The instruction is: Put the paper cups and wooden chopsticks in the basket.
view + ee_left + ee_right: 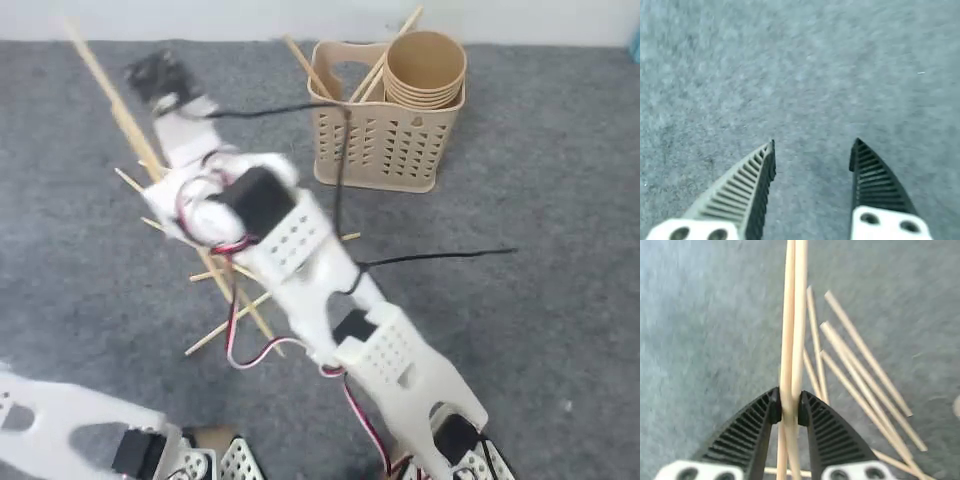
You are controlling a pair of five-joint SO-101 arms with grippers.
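A: What do we log for the right gripper [789, 407]?

B: Clamped on a pair of pale, slim wooden chopsticks [794, 315], pinched side by side between its black ribbed fingers [752, 430]. The pair runs straight out along the gripper's own line, past the fingertips.

A: Its long axis from the high view?

B: The pair [110, 95] slants over the grey carpet [540, 230], from the far left corner towards the near middle.

A: Other sticks?

B: Loose wooden chopsticks [865, 365] [222, 332] lie flat on the carpet, fanned and crossing under that arm.

A: The basket?

B: A beige perforated plastic basket [385, 150] stands upright at the far side. We note a nested stack of tan paper cups [425, 65] inside, mouths up, with a few leaning chopsticks [303, 62] on end beside them.

A: Any writing?

B: One small mark on the basket's front wall, too small to read.

A: The left gripper [812, 150]?

B: Jaws spread, nothing between them, above the carpet.
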